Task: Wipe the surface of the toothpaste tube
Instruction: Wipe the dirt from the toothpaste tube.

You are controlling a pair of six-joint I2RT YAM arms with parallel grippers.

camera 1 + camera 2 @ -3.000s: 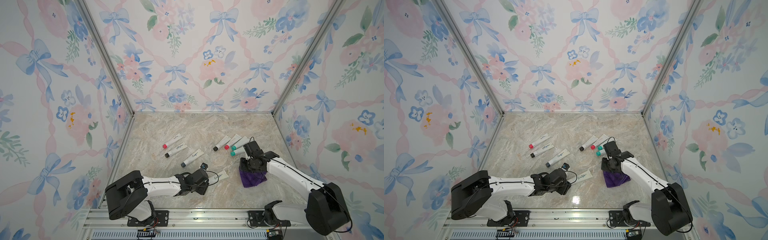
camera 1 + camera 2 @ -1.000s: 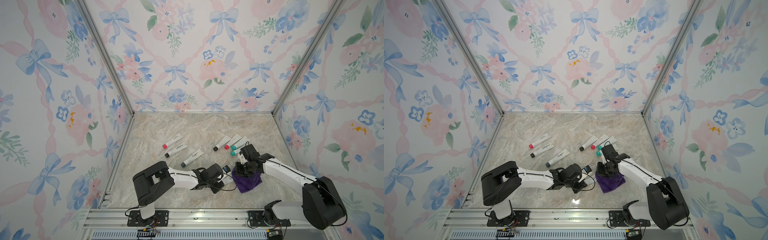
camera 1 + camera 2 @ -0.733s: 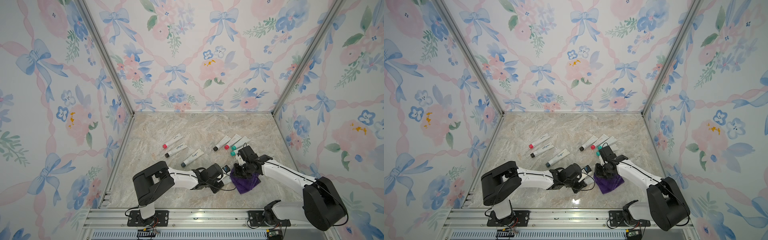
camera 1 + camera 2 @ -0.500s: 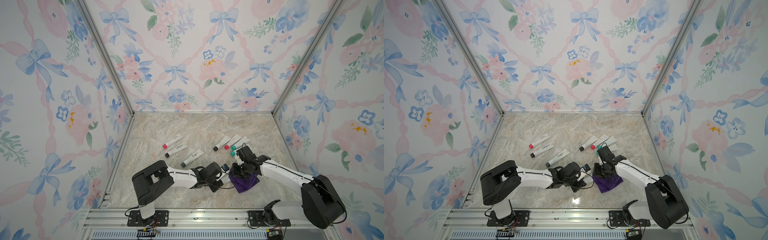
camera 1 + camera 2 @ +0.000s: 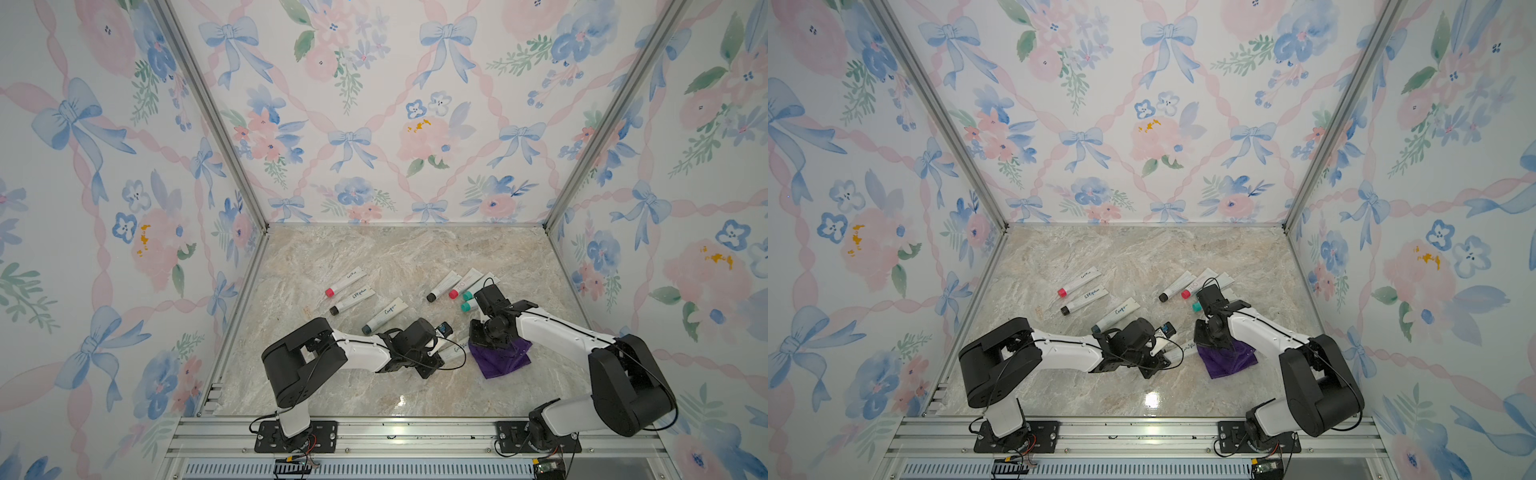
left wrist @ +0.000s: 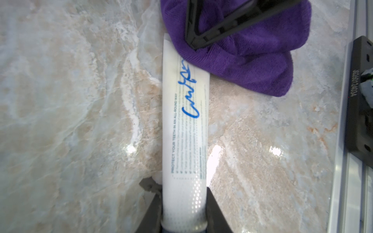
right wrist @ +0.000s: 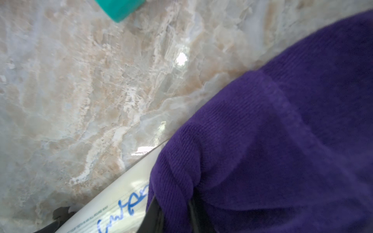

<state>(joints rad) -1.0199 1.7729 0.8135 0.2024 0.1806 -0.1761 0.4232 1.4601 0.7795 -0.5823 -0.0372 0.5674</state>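
Toothpaste tube [image 6: 184,125] being clamped at cap end by left hand [image 6: 182,201]; right hand [image 6: 198,38], pinching purple cloth [image 6: 242,60], having just brought it onto tail end: wiping starting.

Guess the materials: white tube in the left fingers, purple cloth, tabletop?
Tube: likely soft plastic, white, satin sheen; printed text, blue handwriting, flattened tail.
Cloth: purple knit or microfibre fabric, matte; fine ribbed texture, soft folds.
Tabletop: marble-look, glossy; beige-grey veining, sharp light glints. Real stone or printed film, cannot tell.
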